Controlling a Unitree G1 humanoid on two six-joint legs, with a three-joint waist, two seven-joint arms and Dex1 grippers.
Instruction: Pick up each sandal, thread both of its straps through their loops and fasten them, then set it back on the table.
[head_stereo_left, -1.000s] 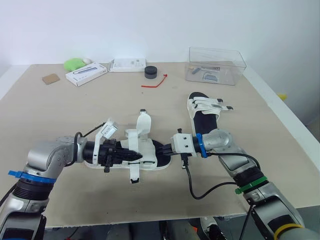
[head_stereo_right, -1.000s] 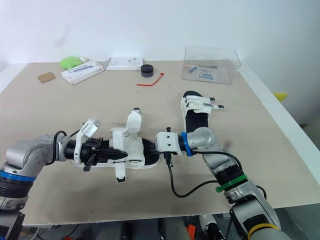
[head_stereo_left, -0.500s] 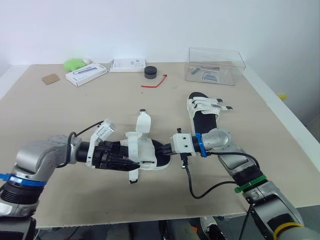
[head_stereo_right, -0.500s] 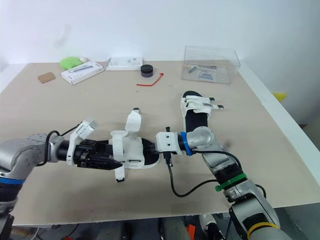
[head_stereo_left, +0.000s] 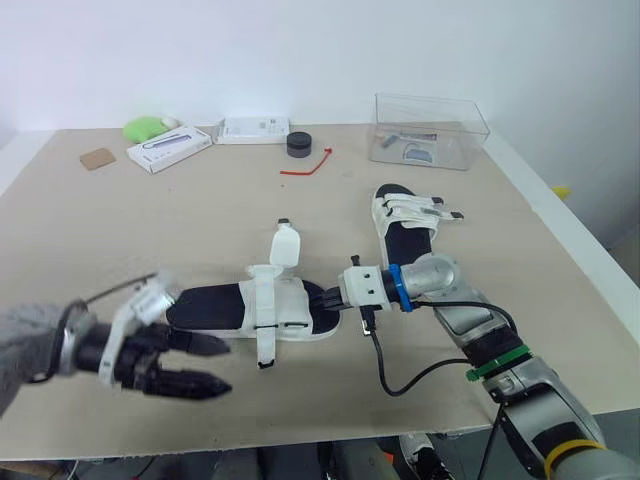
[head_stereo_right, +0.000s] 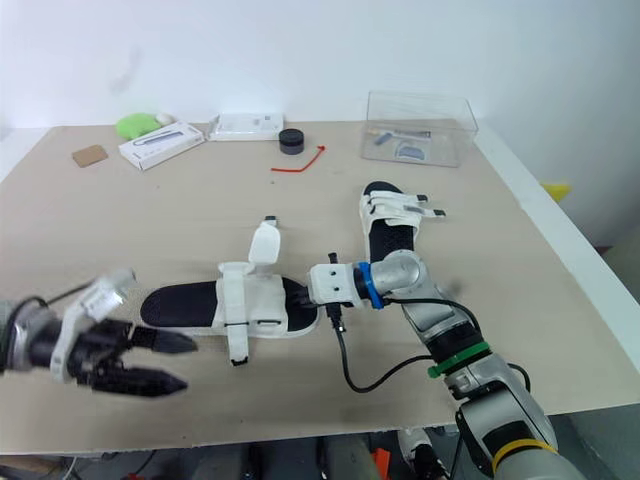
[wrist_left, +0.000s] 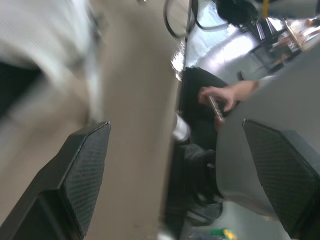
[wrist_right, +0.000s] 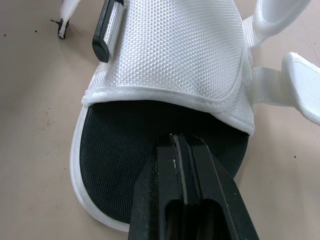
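the sandal (head_stereo_left: 285, 312) lies flat on the bench (head_stereo_left: 150, 220), its long axis running from tool to tool. the right tool (head_stereo_left: 335, 297), pinched closed, rests on the sandal's near end. the left tool (head_stereo_left: 226, 367), spread wide, hangs empty just beside the far end.

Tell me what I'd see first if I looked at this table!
A black sandal with white straps lies in the middle of the table, one strap flap sticking up, and the right gripper, shut, sits on its footbed at one end. The left gripper hovers open near the table's front edge, apart from that sandal. A second sandal lies further back on the right.
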